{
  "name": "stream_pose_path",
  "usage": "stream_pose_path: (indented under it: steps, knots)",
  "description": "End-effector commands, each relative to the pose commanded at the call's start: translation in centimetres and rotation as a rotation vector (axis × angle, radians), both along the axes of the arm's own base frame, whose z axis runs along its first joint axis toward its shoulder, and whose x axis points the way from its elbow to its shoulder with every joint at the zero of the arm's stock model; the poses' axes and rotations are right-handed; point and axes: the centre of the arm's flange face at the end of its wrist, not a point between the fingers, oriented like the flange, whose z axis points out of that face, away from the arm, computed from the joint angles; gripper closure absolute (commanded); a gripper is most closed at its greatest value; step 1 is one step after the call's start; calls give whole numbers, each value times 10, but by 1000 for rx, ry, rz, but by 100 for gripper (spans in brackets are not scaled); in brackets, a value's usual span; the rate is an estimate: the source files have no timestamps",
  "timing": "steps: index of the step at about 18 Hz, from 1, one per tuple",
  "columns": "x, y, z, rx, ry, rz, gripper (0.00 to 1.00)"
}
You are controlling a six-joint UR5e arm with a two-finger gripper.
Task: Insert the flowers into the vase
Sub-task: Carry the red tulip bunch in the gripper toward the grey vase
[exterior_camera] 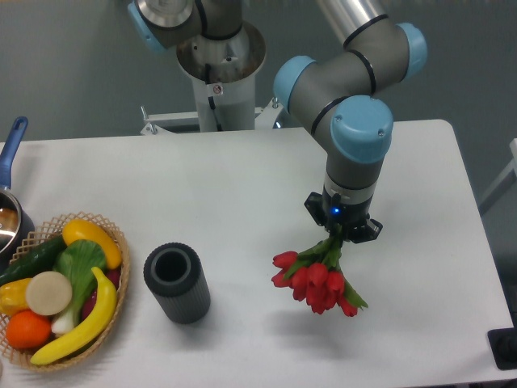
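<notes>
Flowers (317,283) hang at lower centre-right of the frame, stems clenched in my gripper (342,234); vase (176,282) stands well apart, lower left.

Red flowers (317,281) hang tilted, well right of upright grey vase (176,282).

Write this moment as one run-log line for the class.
phase: carrying | hand: shut on flowers by the stems, buds hanging down above the table | vase: upright, empty, left of the flowers | insertion: not yet done
</notes>
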Motion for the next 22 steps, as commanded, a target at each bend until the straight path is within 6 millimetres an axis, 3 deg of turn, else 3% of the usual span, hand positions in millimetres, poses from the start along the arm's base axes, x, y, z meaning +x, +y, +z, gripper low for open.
stream_pose_path:
  steps: [5,11,17,22]
  knots:
    - [3,2,6,10,4,-4,100]
    - [24,11,48,169,-14,-23,100]
    - [44,27,90,448,-82,5,100]
    - [62,47,105,614,-175,-17,100]
